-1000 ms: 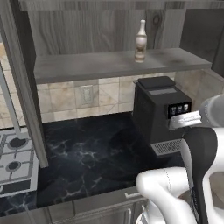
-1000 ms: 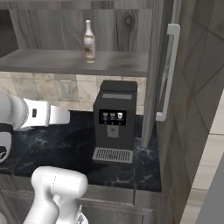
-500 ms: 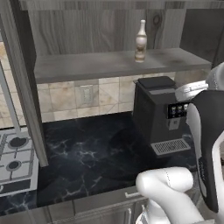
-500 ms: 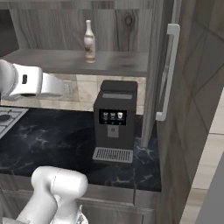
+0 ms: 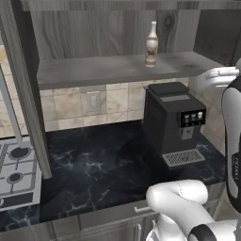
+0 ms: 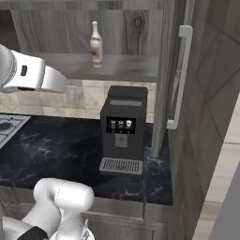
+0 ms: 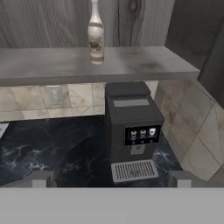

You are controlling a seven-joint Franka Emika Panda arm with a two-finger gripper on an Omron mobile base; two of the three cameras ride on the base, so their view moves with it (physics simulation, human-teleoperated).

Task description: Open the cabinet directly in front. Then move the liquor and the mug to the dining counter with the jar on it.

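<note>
- Cabinet stands open, door swung to the right of frame: first step looks done.
- Bottle waits upright on the shelf, top centre, above the coffee machine.
- Gripper spread wide, holding nothing; both carries remain.

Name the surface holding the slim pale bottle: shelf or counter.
The grey-brown wooden cabinet shelf; the black marble counter below bears the boxy black coffee machine instead.

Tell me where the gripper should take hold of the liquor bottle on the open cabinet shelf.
Probably around the wide lower body of the liquor bottle, coming level from the open front. It stands upright on the shelf with bare space either side; the narrow neck gives less hold.
</note>
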